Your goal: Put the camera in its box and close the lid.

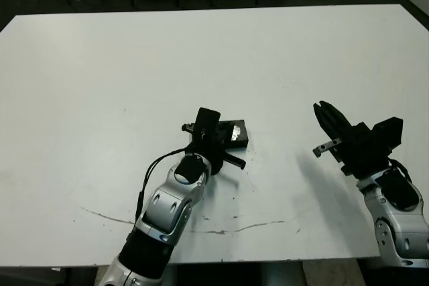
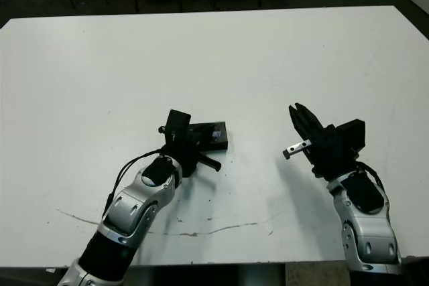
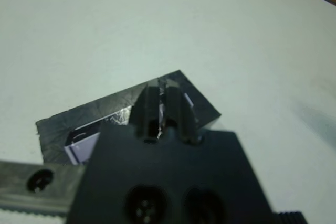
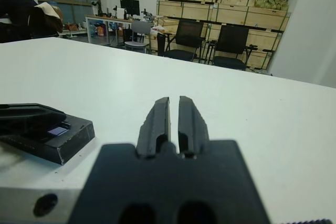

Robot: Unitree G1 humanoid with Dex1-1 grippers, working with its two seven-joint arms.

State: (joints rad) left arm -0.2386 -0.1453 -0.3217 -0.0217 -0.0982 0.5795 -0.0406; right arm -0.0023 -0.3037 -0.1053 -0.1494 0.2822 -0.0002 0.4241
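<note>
White table, bare but for one item. Box, toward the front edge: lid on, camera unseen, presumably inside. Left gripper: fingers together, empty, resting on the lid. Right gripper: closed, empty, well apart. Task apparently complete.

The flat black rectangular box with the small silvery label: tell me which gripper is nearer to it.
Left. The left gripper is right over the flat black rectangular box, fingers closed together above its top. The right gripper hangs off to the box's right, apart from it.

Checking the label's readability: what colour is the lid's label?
Silvery-white label on the black lid, clearest in left wrist view.
</note>
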